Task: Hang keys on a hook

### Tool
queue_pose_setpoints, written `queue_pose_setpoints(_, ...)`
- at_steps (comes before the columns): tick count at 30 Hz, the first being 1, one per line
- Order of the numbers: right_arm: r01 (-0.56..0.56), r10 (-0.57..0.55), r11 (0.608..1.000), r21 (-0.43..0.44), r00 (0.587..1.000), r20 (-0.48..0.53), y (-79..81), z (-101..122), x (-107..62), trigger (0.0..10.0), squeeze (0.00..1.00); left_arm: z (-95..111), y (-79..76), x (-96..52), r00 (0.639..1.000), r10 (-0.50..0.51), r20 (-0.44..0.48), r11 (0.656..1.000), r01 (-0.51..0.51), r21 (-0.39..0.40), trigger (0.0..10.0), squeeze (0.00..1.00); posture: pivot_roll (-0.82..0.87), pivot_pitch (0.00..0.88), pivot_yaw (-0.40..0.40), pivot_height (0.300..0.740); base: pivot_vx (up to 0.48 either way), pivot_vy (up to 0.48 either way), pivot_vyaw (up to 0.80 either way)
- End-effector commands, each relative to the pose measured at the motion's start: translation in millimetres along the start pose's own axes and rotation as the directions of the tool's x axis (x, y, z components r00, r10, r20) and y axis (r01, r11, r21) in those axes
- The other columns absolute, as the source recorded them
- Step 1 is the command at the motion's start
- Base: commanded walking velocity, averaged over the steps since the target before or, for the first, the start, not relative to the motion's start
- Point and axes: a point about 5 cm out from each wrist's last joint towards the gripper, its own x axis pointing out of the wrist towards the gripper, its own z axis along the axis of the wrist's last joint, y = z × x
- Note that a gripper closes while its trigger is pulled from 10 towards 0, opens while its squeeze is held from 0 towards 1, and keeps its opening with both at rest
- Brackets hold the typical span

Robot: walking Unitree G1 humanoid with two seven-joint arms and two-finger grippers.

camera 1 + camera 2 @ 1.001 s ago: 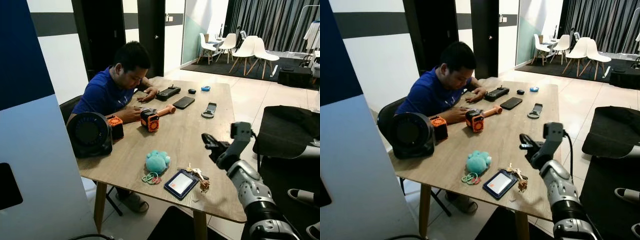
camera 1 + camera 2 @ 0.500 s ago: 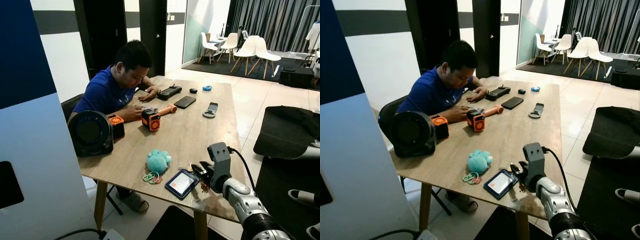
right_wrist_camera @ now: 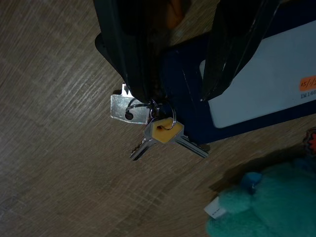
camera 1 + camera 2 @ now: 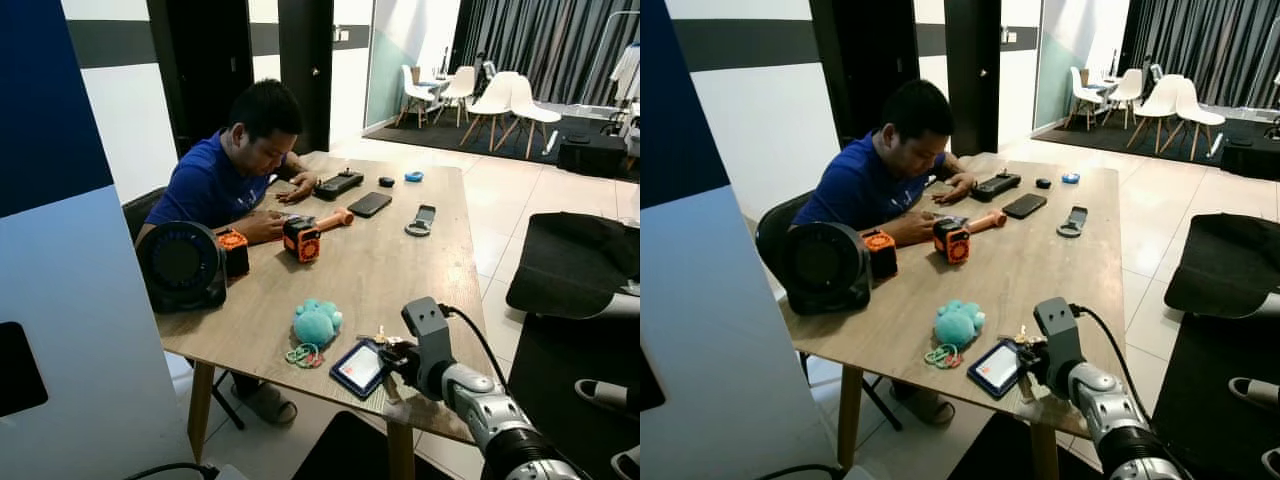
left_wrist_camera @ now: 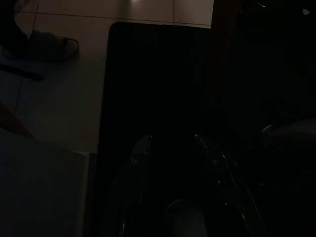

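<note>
A bunch of keys (image 3: 154, 127) on a ring, one with a yellow head, lies on the wooden table (image 4: 370, 270) near its front edge. It touches a blue card holder (image 3: 256, 98). My right gripper (image 3: 175, 96) is down on the table over them, open. One finger (image 3: 129, 54) rests at the key ring and the other finger (image 3: 232, 44) stands over the card holder. From the head, the right gripper (image 4: 392, 355) covers most of the keys (image 4: 381, 337). My left gripper (image 5: 170, 140) hangs idle in the dark, fingers apart.
A person in a blue shirt (image 4: 215, 185) sits at the table's left side. A teal plush (image 4: 316, 323), a black fan (image 4: 181, 266), orange devices (image 4: 300, 240) and a phone (image 4: 368, 204) lie on the table. A dark mat (image 5: 153, 84) covers the floor below.
My right gripper has come down from above the table's right side to the keys and card holder at the front edge. The keys have not moved.
</note>
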Motion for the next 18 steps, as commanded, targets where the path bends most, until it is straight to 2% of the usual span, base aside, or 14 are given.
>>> queue_pose_setpoints(1,0.006,-0.004,1.000,0.024,0.998,-0.070,-1.1,-14.3,-2.0,10.0,0.00,0.3,-1.3,1.0,1.000,-0.014,-0.009,1.000,0.014,0.004,10.0,0.00,0.07,0.020,0.001,0.740,0.000,0.000,0.00)
queue_pose_setpoints(12,0.032,-0.030,0.999,0.022,0.996,-0.085,-9.3,-11.7,-6.2,10.0,0.00,2.2,-0.8,1.5,1.000,-0.026,-0.004,1.000,0.026,-0.003,10.0,0.00,0.07,0.016,0.005,0.740,0.000,0.000,0.00)
queue_pose_setpoints(15,0.059,-0.057,0.998,0.026,0.995,-0.081,-14.0,-9.8,-8.3,10.0,0.00,2.5,-0.7,1.6,1.000,-0.024,-0.002,1.000,0.024,-0.006,10.0,0.00,0.07,0.015,0.004,0.740,0.000,0.000,0.00)
queue_pose_setpoints(18,0.126,-0.124,0.991,0.050,0.991,-0.049,-26.2,-6.5,-15.4,10.0,0.00,2.2,-1.2,1.7,1.000,-0.023,0.000,1.000,0.023,-0.011,10.0,0.00,0.07,0.016,0.002,0.740,0.000,0.000,0.00)
